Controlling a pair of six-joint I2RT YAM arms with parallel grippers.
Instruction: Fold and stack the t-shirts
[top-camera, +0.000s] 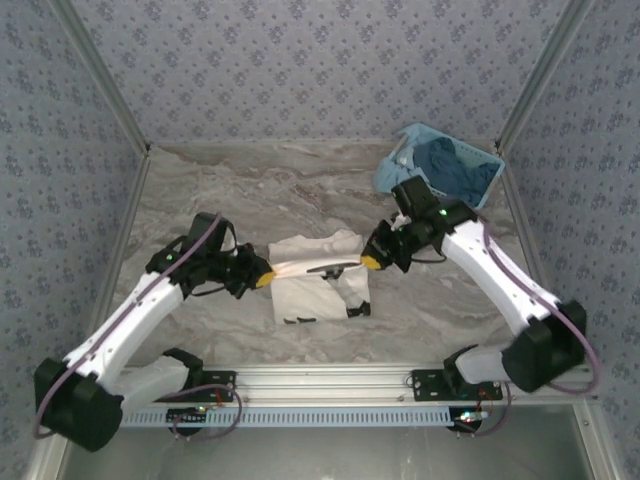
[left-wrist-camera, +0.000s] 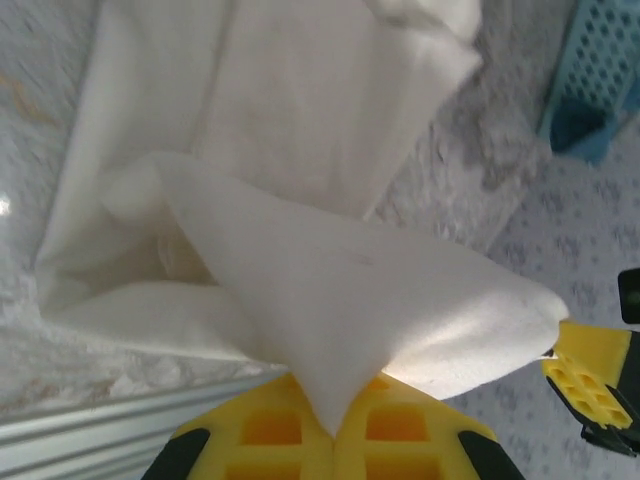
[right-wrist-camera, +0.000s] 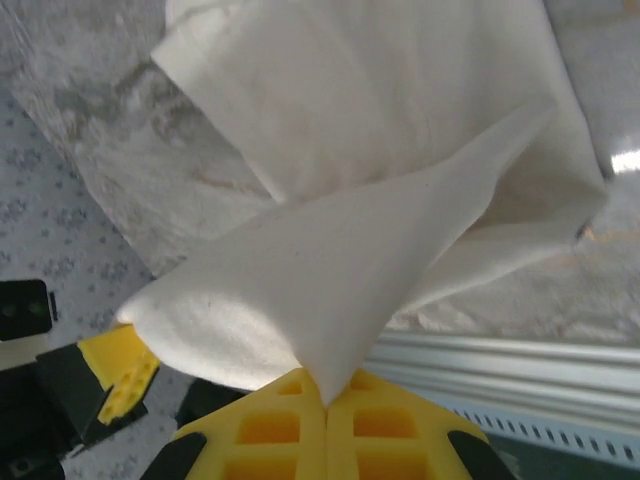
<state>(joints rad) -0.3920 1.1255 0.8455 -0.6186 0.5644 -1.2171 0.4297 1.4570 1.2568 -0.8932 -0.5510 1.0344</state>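
The cream t-shirt (top-camera: 318, 280) lies in the middle of the marbled counter (top-camera: 230, 200), directly between the two arms. The left end effector (top-camera: 265, 279) meets the garment at its left edge and the right end effector (top-camera: 372, 262) at its right edge, so the cloth spans from one to the other.

In the left wrist view, the yellow fingers of the left end effector (left-wrist-camera: 333, 425) are pressed together on a point of the t-shirt (left-wrist-camera: 330, 290). The fabric rises from the pinch as a raised fold, and the rest of the shirt lies spread on the counter beyond. At the right edge of that view, the far end of the same fold runs up to the yellow tip of the right end effector (left-wrist-camera: 588, 385).

The right wrist view mirrors this. The right end effector (right-wrist-camera: 325, 395) has its fingers shut on a tapering corner of the t-shirt (right-wrist-camera: 330, 250), and the left end effector (right-wrist-camera: 122, 372) sits at the fold's other end, low on the left.

From above, dark streaks cross the shirt between the two pinches and near its lower edge. They may be marks on the cloth or shadow under the lifted fold; the view is too coarse to tell.

A light blue lattice basket (top-camera: 400, 160) stands at the far right corner of the counter, well apart from the shirt, with blue cloth (top-camera: 455, 170) inside it.
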